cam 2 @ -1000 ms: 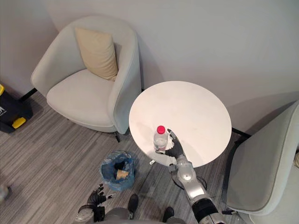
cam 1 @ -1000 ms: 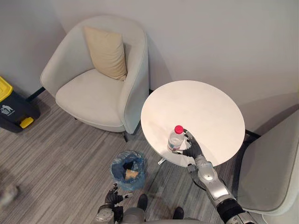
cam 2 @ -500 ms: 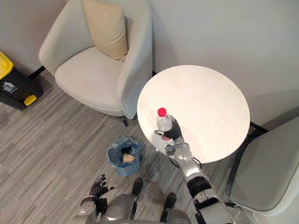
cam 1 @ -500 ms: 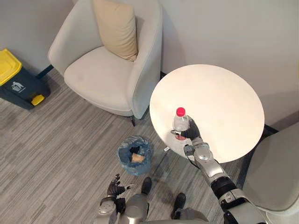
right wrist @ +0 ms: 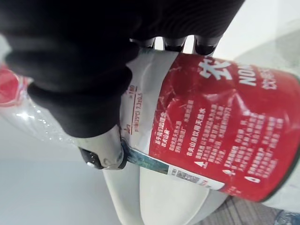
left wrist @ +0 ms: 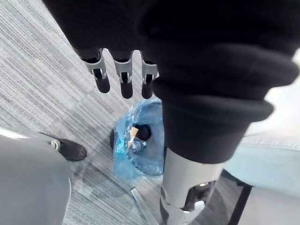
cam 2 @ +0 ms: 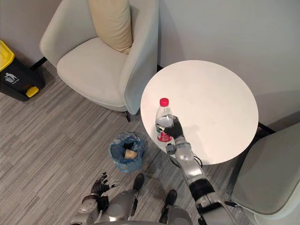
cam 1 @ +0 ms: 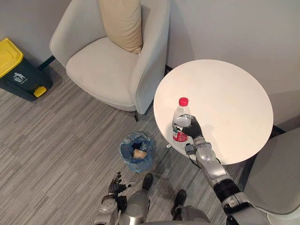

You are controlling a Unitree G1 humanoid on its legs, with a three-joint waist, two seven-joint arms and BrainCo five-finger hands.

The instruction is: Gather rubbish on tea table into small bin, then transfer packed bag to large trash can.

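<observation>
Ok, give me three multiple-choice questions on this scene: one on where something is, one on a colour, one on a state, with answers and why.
1. Where is the small bin?
A on the floor beside the table
B on top of it
C on a shelf

2. What colour is the cap on the bottle?
A blue
B red
C white

3. What is the right hand doing?
A lying flat and empty
B pointing at the wall
C gripping the bottle

Answers:
1 A: the blue-lined bin stands on the floor next to the table.
2 B: the cap is plainly red.
3 C: its fingers are curled round the bottle.
</observation>
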